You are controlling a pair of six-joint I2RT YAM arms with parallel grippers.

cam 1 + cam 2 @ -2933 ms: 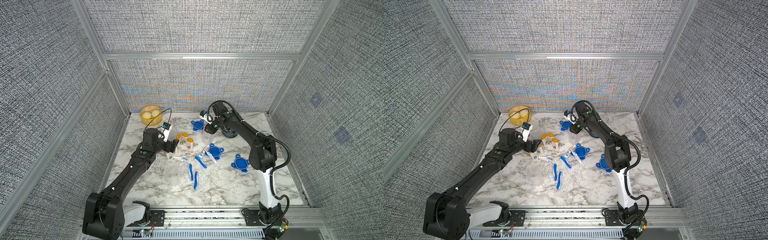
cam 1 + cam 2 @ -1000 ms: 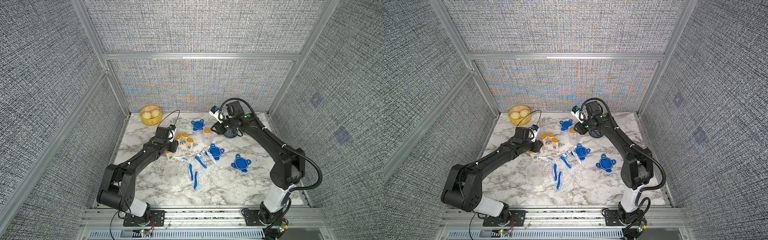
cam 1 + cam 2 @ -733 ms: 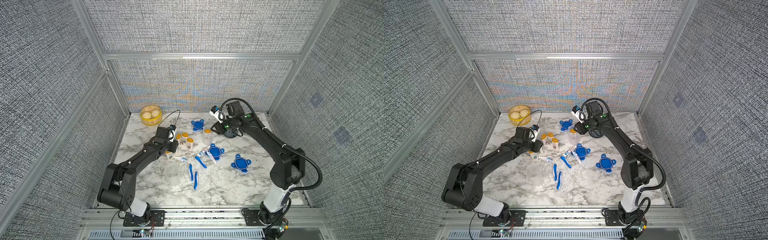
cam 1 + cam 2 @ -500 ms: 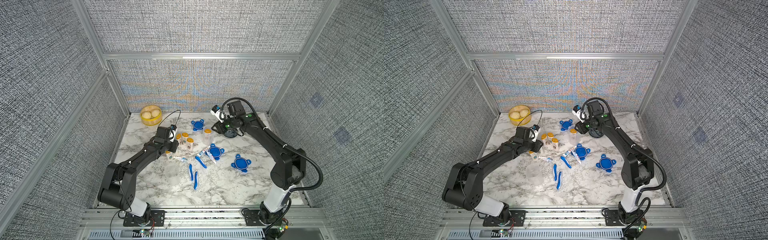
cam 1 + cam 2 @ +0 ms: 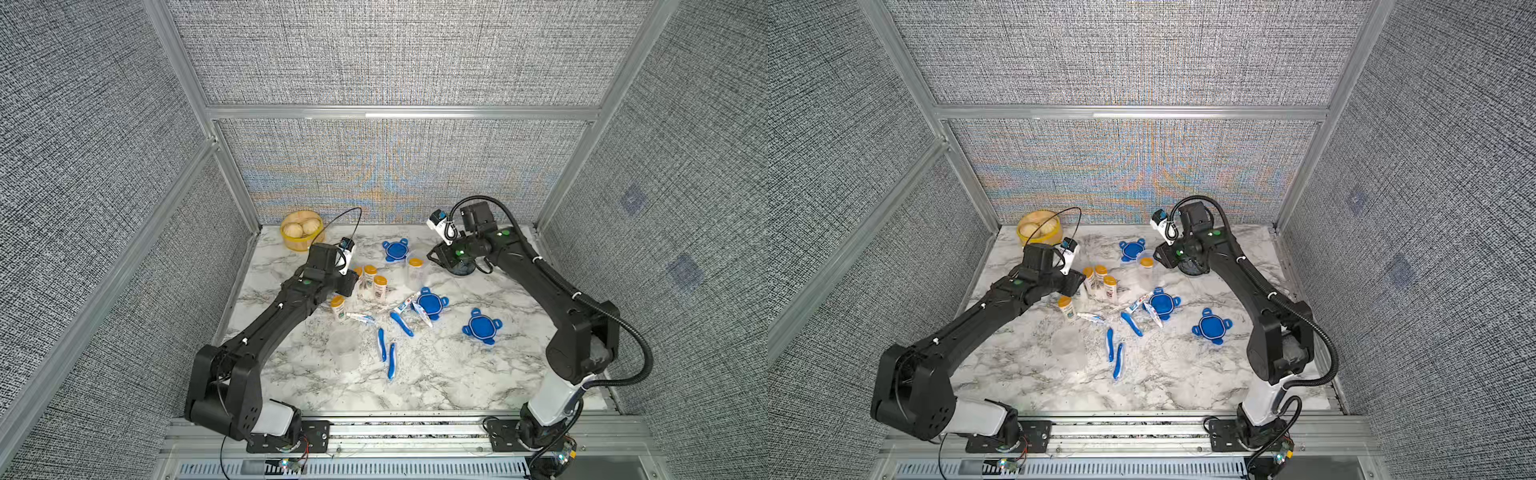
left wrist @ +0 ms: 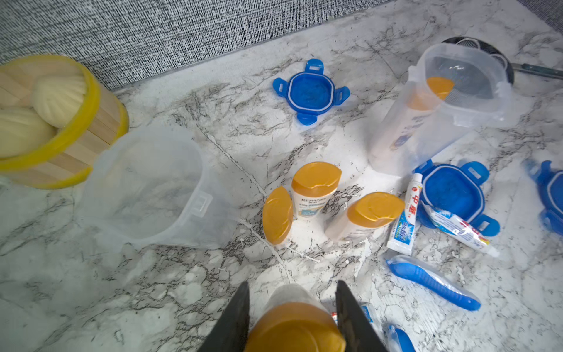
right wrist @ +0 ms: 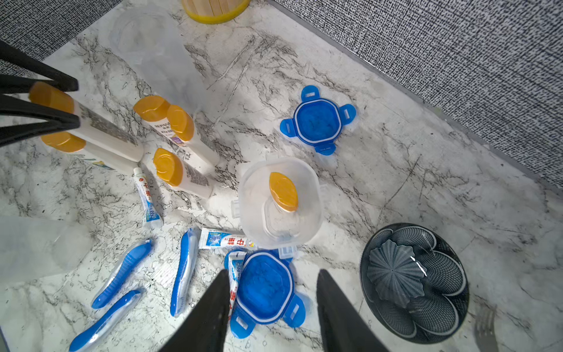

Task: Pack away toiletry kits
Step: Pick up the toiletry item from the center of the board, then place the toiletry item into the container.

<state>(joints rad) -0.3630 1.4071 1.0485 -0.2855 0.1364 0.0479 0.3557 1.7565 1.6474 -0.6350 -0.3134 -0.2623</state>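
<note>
Now: bottle in left grip, cup ahead.
The left gripper (image 6: pixel 292 285) is clamped on an orange-capped bottle (image 6: pixel 294 329), at the cap, near upright. The clear cup (image 7: pixel 249 189), mouth up with one bottle inside, is placed beyond three loose bottles (image 6: pixel 316 183), toward the right arm. The right gripper (image 7: pixel 273 272), parted and empty, is hung nearer it, over a blue lid (image 7: pixel 263 288).

Lab test cell — aluminium frame (image 5: pixel 399 112), fabric walls (image 5: pixel 395 50)
</note>
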